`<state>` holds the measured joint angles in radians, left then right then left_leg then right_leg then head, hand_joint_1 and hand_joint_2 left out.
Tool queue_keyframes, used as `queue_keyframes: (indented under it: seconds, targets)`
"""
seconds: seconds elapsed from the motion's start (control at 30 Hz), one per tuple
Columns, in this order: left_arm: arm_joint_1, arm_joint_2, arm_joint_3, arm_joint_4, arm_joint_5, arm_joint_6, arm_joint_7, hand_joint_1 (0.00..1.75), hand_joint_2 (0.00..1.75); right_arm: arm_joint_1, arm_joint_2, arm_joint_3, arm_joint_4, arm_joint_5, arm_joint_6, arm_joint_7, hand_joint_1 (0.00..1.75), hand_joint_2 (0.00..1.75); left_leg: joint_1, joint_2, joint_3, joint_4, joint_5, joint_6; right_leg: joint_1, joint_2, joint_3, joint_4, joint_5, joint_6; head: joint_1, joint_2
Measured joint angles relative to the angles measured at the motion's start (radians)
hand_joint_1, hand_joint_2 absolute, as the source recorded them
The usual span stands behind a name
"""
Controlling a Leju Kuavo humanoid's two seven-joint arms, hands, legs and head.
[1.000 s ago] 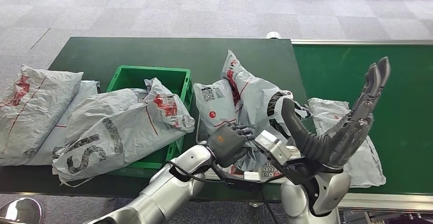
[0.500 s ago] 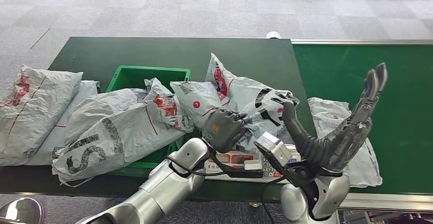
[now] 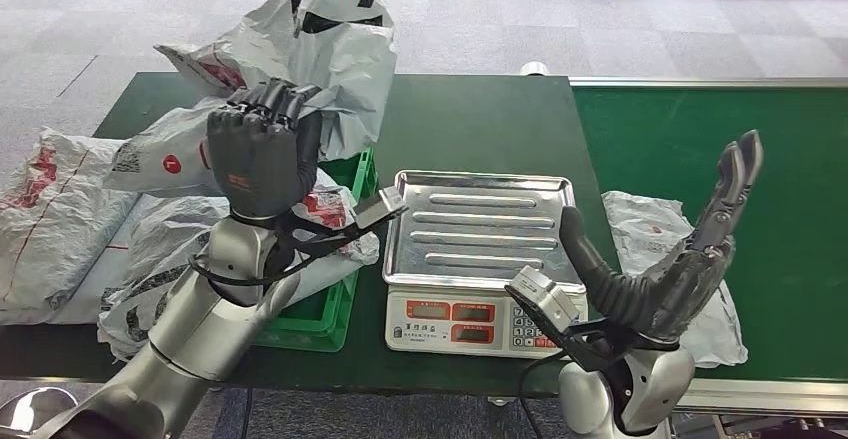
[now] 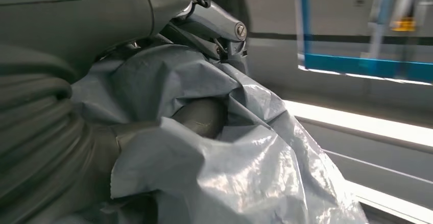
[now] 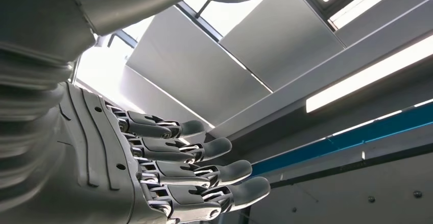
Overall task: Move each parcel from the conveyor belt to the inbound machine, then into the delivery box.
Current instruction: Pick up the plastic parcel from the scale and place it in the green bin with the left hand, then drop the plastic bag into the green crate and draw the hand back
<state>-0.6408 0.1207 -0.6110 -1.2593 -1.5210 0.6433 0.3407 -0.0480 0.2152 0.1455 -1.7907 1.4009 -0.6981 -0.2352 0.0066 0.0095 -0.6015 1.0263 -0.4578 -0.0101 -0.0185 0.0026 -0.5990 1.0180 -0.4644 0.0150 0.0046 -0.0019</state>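
My left hand (image 3: 262, 154) grips a grey parcel (image 3: 310, 49) and holds it high above the green delivery box (image 3: 325, 309); the bag hangs crumpled over the fingers. In the left wrist view the parcel (image 4: 240, 168) wraps around my left hand (image 4: 76, 132). The inbound machine, a scale with a steel tray (image 3: 485, 229) and a keypad, stands bare in the middle. My right hand (image 3: 680, 249) is raised, open, fingers pointing up and close together, beside the scale. One grey parcel (image 3: 650, 234) lies on the green conveyor belt (image 3: 720, 139) behind that hand.
Several grey parcels (image 3: 60, 209) lie piled at the left on the dark green table (image 3: 470, 119), some spilling over the box. Grey carpet floor runs beyond the table's far edge.
My left hand lifted the parcel off the scale and swung it up and left over the box. The scale's tray is now bare. The right hand has stayed raised and open.
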Motion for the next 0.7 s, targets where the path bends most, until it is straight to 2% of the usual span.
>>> queue_keyframes:
  seconds: [0.07,0.1,0.13,0.2,0.27,0.3,0.37,0.43,0.5,0.63,0.7]
  targets:
    - [-0.063,0.090,-0.071,-0.048,0.000,-0.030,0.172,1.75,1.75,0.004,0.006,-0.015,0.000,0.000,0.000,-0.015,0.00,1.75,0.000,0.000,-0.001,0.000,0.000,0.000,0.001,0.000,0.000,0.000,0.000,-0.001,0.000,0.000]
    - [-0.091,0.125,-0.111,-0.065,-0.001,-0.040,0.231,1.75,1.75,0.006,0.009,-0.021,0.000,0.000,0.000,-0.019,0.00,1.75,0.000,-0.001,-0.001,0.000,0.000,-0.001,0.001,0.000,0.000,0.000,0.001,-0.001,0.000,0.000]
    - [-0.112,0.156,-0.146,-0.080,-0.001,-0.047,0.264,1.75,1.75,0.007,0.012,-0.025,0.000,0.000,0.000,-0.021,0.00,1.75,0.000,-0.001,0.000,0.000,0.000,-0.001,0.000,-0.001,0.000,0.000,0.001,-0.001,0.000,0.000]
    - [-0.138,0.202,-0.201,-0.097,-0.001,-0.076,0.279,1.75,1.75,0.010,0.016,-0.034,0.000,0.003,0.000,-0.023,0.00,1.75,0.000,-0.001,0.000,0.000,0.000,0.000,0.000,-0.001,0.000,0.000,0.001,-0.001,0.000,0.000]
    - [-0.144,0.228,-0.234,-0.097,-0.001,-0.165,0.273,1.75,1.75,0.015,0.018,-0.045,-0.003,0.014,0.000,-0.021,0.00,1.75,-0.001,-0.001,0.000,0.000,0.000,0.000,-0.001,0.000,0.001,0.000,0.000,-0.001,0.000,0.000]
    - [-0.133,0.228,-0.235,-0.088,-0.001,-0.235,0.251,1.75,1.75,0.021,0.019,-0.051,-0.008,0.021,0.000,-0.016,0.00,1.75,-0.002,0.000,0.001,0.000,0.000,0.000,-0.002,0.000,0.001,0.000,0.000,-0.001,0.000,0.000]
    - [-0.084,0.209,-0.193,-0.057,-0.001,-0.399,0.147,1.75,1.75,0.036,0.019,-0.062,-0.022,0.034,0.000,-0.001,0.00,1.75,-0.003,0.000,0.001,0.000,0.000,0.001,-0.002,0.000,0.001,0.000,0.000,-0.001,0.000,0.000]
    - [-0.034,0.183,-0.132,-0.023,0.000,-0.504,0.045,1.75,1.75,0.049,0.019,-0.071,-0.035,0.040,-0.001,0.007,0.00,1.75,-0.003,0.001,0.000,0.000,0.000,0.000,-0.002,0.001,-0.001,0.000,0.001,-0.001,0.000,0.000]
    - [-0.002,0.162,-0.080,0.009,0.022,-0.561,-0.037,1.75,1.75,0.056,0.019,-0.078,-0.042,0.037,-0.001,0.007,0.00,1.75,-0.003,0.002,-0.001,0.000,0.000,0.000,-0.002,0.002,-0.001,0.000,0.001,-0.001,0.000,0.000]
    - [0.098,0.121,0.063,0.097,0.124,-0.664,-0.280,1.75,1.75,0.059,0.020,-0.087,-0.044,0.023,-0.001,-0.004,0.00,1.75,-0.003,0.005,0.001,0.000,-0.001,-0.001,-0.002,0.004,-0.001,0.000,0.001,-0.001,0.000,0.000]
    - [0.152,0.106,0.130,0.129,0.140,-0.661,-0.327,1.75,1.75,0.060,0.020,-0.094,-0.044,0.024,-0.001,-0.004,0.00,1.75,-0.003,0.007,0.001,0.000,-0.002,-0.001,-0.001,0.006,-0.002,0.000,0.001,-0.001,0.000,0.000]
